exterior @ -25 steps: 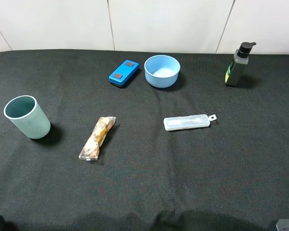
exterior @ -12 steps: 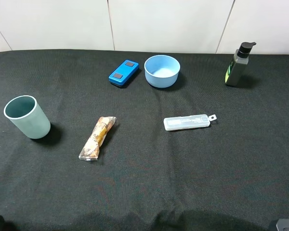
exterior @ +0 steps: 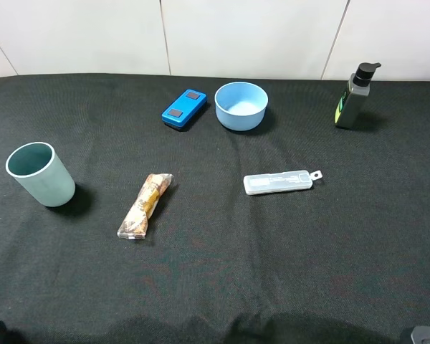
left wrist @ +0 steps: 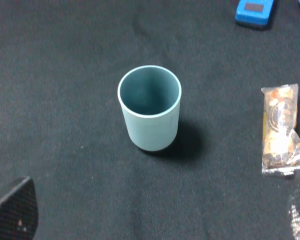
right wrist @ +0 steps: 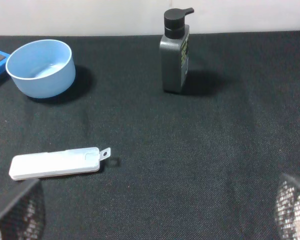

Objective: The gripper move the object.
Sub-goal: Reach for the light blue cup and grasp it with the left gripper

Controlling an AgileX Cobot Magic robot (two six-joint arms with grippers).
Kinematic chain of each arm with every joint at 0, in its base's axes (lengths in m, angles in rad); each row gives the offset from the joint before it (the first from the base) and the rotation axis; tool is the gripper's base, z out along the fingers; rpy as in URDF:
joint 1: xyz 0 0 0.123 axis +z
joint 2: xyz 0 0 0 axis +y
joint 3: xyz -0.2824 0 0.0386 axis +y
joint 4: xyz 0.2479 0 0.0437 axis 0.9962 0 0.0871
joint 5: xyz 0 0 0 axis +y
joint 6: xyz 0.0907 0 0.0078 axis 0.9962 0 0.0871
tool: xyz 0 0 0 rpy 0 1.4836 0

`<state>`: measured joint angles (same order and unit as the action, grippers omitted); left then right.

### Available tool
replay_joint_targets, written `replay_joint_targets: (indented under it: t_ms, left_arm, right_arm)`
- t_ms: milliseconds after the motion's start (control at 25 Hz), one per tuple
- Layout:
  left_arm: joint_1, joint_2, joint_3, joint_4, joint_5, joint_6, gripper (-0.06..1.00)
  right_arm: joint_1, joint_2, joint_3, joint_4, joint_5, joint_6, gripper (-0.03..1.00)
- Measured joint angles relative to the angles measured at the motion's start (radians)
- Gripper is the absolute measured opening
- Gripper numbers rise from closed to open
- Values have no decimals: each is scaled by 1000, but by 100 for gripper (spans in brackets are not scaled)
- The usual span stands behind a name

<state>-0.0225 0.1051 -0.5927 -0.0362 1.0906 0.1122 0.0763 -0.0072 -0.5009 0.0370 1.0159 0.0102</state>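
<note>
Both sets of fingers are spread wide and hold nothing: left gripper [left wrist: 155,219], right gripper [right wrist: 154,207]. Cup [exterior: 41,175] stands upright at the high view's left, on the cloth [exterior: 222,272], near the snack bar [exterior: 145,205].

Of the left hand [left wrist: 157,212] only two fingers [left wrist: 14,210] show: one black with a fine woven, carbon-like grain and small pale specks, the other a blurred grey mesh. The right hand [right wrist: 155,210] has fingers [right wrist: 17,215] of the same grey-black weave. In the high view, dark grey corner pieces [exterior: 424,335] peek in, perhaps arm housings, too cropped to tell.
</note>
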Motion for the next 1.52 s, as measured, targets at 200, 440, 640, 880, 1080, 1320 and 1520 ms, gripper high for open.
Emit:
replay_joint_targets:
  t_ms: [200, 440, 640, 880, 1080, 1320, 1520]
  left_arm:
    - [0, 175, -96, -1, 29, 0, 100]
    - [0, 369, -191, -15, 59, 0, 100]
    - [0, 501, -239, -17, 67, 0, 100]
    - [0, 652, -255, -17, 66, 0, 100]
    - [-2, 775, -255, -38, 58, 0, 100]
    - [-40, 913, -256, -40, -5, 0, 100]
    - [-43, 1035, -256, -42, -47, 9, 100]
  right_arm:
    - [0, 0, 0, 0, 0, 0, 69]
    - [0, 0, 0, 0, 0, 0, 69]
    - [0, 0, 0, 0, 0, 0, 69]
    - [0, 0, 0, 0, 0, 0, 69]
    - [0, 0, 0, 0, 0, 0, 69]
    - [0, 0, 0, 0, 0, 0, 69]
    - [0, 0, 0, 0, 0, 0, 69]
